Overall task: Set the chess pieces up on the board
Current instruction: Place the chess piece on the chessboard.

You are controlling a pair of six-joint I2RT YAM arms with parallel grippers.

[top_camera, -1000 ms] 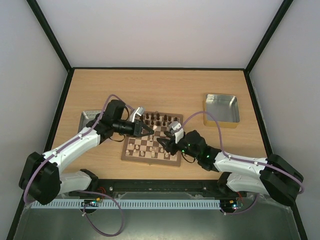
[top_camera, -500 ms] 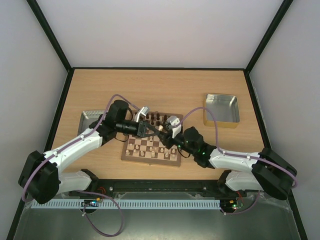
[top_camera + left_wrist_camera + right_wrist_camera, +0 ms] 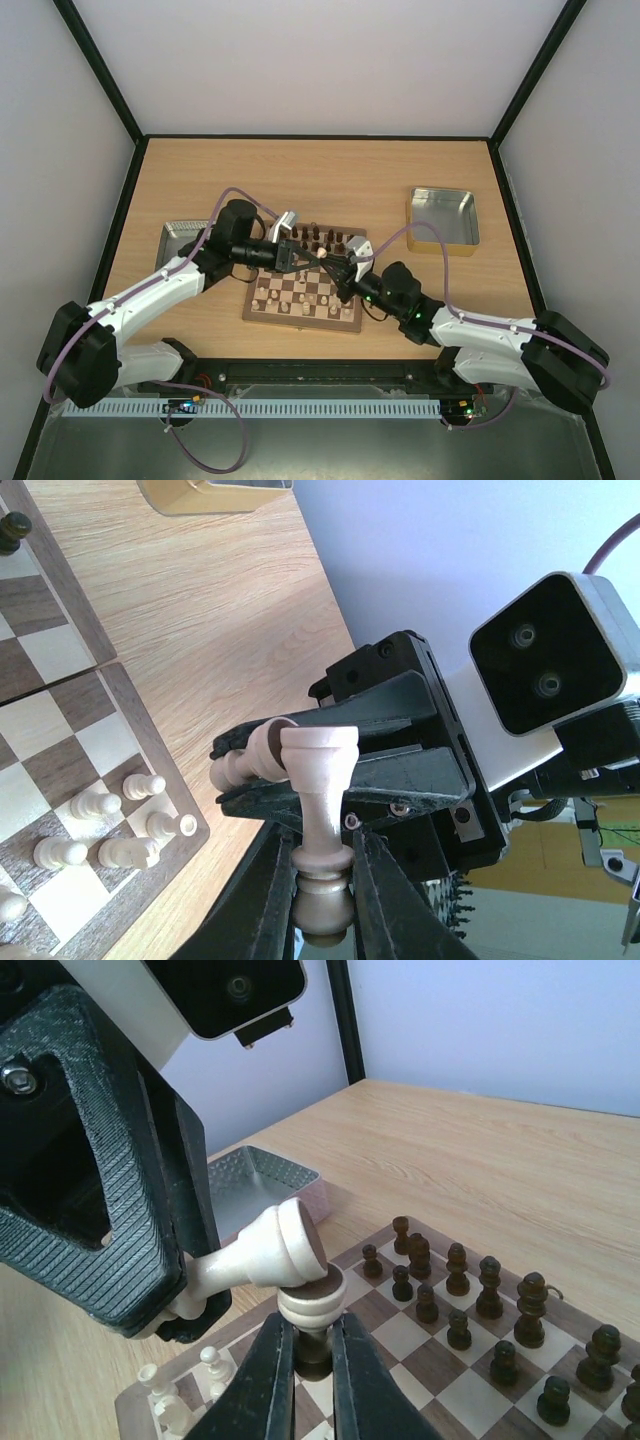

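The board [image 3: 300,322] lies between my two arms, with cream chess pieces [image 3: 275,297] on its near rows and dark pieces [image 3: 320,236] on the far rows. Both grippers meet just above the board's far half. My left gripper [image 3: 322,835] is shut on the head end of a cream piece [image 3: 318,780], which sticks out base first. My right gripper [image 3: 312,1328] is shut on a second cream piece [image 3: 312,1302], felt base outward. The left-held piece [image 3: 250,1252] rests its base against that one. In the top view one cream piece [image 3: 322,255] shows between the jaws.
A shiny metal tray [image 3: 443,222] sits on the table at the right. Another tray [image 3: 178,236] lies left of the board, partly under my left arm. Dark pieces [image 3: 480,1290] stand in rows just beyond my right gripper. Black frame rails edge the table.
My right gripper has stayed close to the left gripper. The left gripper has edged right, still holding its piece.
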